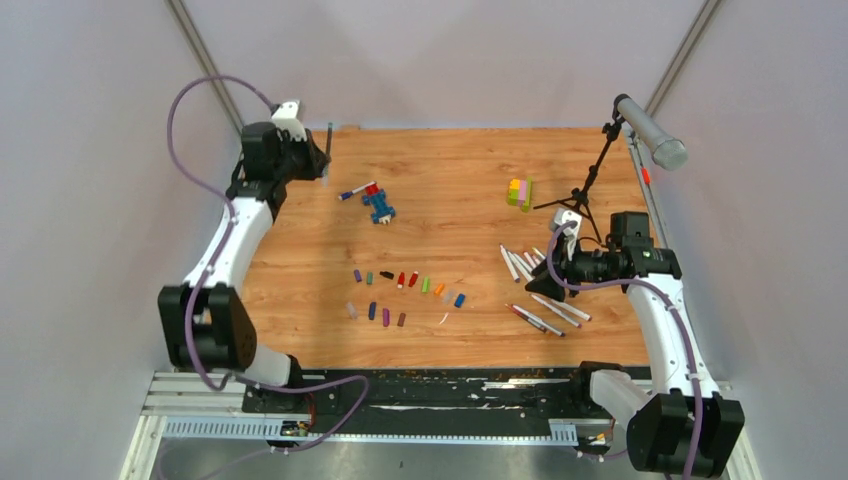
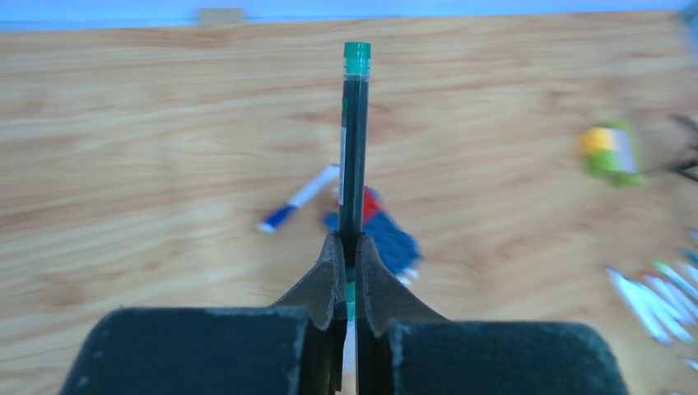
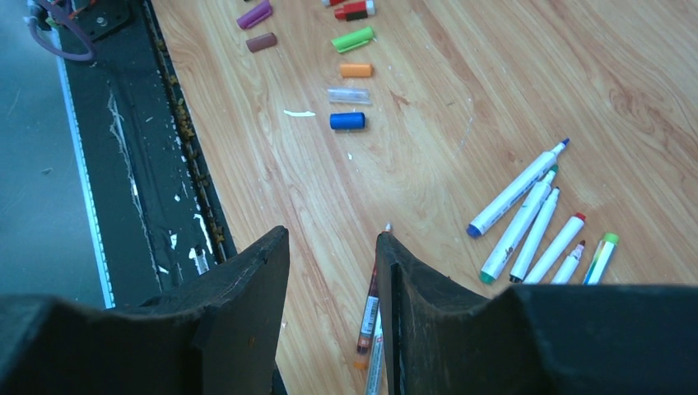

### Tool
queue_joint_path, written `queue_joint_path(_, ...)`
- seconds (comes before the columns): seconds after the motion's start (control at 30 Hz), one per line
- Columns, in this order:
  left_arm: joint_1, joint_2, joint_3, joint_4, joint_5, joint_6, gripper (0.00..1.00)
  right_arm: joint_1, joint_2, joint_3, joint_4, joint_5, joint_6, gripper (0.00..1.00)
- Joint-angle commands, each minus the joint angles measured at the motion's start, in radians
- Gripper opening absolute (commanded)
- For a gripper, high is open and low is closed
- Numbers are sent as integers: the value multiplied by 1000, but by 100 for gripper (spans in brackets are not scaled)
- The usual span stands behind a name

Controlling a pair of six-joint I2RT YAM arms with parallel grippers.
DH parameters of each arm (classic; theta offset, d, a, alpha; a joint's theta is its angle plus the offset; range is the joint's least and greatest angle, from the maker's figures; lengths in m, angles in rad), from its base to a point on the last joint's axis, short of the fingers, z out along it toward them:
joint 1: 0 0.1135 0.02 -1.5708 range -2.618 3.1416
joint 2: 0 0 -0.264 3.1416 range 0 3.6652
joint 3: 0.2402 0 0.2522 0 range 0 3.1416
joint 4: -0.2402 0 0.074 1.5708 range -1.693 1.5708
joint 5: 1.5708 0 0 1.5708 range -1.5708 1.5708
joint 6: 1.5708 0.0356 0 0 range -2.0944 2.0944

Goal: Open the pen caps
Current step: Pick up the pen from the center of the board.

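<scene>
My left gripper [image 1: 323, 160] [image 2: 349, 239] is raised at the table's far left corner, shut on a dark-barrelled pen [image 2: 354, 148] that stands upright. A green cap [image 2: 356, 58] sits on the pen's top end. Several loose pen caps [image 1: 413, 281] [image 3: 346, 121] in mixed colours lie in two rows near the front middle. White pens [image 1: 520, 262] [image 3: 517, 191] lie on the right. My right gripper [image 1: 545, 270] [image 3: 332, 239] hovers open above them with nothing between its fingers; two more pens [image 3: 368, 313] lie on the table under it. A blue-tipped pen [image 1: 356, 190] [image 2: 298, 197] lies at the far left.
A blue-and-red toy figure [image 1: 379, 205] lies beside the blue-tipped pen. A yellow-green-pink block stack [image 1: 520, 193] stands at the far right, next to a black microphone stand [image 1: 592, 180]. More pens [image 1: 548, 313] lie at the front right. A black rail [image 3: 156, 164] borders the near table edge.
</scene>
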Motion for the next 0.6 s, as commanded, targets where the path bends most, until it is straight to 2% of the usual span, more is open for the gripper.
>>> queue_joint_path(0.0,-5,-229,-332,348,351,-335,0,2,-34,10,-24,-132,-78,44)
queue_joint_path(0.07,-20,-358,-504,519,413,-481,0,4,-46,22,-43,-162,-109,46)
queue_joint_path(0.13,-64,-481,-643,610,433,-564,0,6,-57,40,-59,-199,-130,52)
queue_joint_path(0.33,-342,-809,-837,691,236,-636,0,54,-67,128,-73,-349,-121,64)
queue_joint_path(0.43,-474,-930,-902,713,74,-654,0,124,-65,179,1,-359,29,64)
queue_joint_path(0.57,-622,-984,-973,794,-98,-676,0,182,-76,193,241,-359,360,64)
